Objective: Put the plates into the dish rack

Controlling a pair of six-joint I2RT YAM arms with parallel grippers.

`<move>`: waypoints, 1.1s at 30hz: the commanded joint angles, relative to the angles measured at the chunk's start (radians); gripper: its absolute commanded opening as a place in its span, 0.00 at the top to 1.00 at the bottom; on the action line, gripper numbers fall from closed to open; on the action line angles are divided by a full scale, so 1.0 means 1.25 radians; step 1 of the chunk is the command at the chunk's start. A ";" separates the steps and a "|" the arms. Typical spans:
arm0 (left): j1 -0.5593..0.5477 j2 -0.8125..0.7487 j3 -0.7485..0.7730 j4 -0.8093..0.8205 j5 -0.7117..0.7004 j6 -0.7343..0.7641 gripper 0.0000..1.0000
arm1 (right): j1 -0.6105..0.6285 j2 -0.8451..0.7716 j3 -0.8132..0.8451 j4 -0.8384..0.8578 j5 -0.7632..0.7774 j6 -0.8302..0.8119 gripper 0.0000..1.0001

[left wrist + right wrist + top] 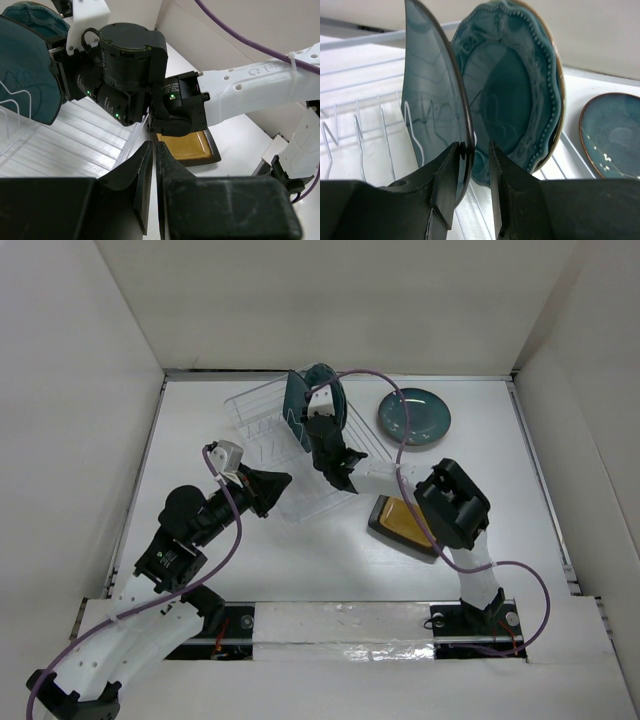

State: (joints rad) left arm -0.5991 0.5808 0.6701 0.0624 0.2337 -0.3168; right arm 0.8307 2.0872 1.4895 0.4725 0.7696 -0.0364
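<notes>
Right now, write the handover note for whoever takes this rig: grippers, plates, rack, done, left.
Left gripper: shut, empty, at the dish rack's near edge.
Right gripper: open, astride the rim of the teal square plate, upright in the rack.
Teal scalloped plate: upright in the rack beside it.
Dark teal round plate: flat on the table, right of the rack.
Amber square plate: flat on the table, partly under the right arm.
Done: two racked. Left: back the right gripper off, rack the other two.

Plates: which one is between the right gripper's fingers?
The teal square plate, upright in the dish rack. The scalloped plate stands behind it; the dark teal round plate lies flat outside the rack.
</notes>
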 commanded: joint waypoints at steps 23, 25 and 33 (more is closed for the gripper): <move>0.003 0.016 0.025 0.018 -0.083 0.029 1.00 | -0.344 -0.513 -0.454 0.013 -0.448 0.419 1.00; 0.003 0.020 0.025 0.019 -0.094 0.031 1.00 | -0.385 -0.517 -0.476 0.012 -0.463 0.438 1.00; 0.003 0.058 0.032 0.015 -0.126 0.048 0.86 | -0.571 -0.440 -0.531 -0.003 -0.556 0.579 0.34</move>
State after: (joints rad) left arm -0.5991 0.6395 0.6701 0.0563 0.0990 -0.2771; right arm 0.1703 1.4933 0.8513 0.4225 0.1730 0.5819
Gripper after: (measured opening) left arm 0.128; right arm 0.633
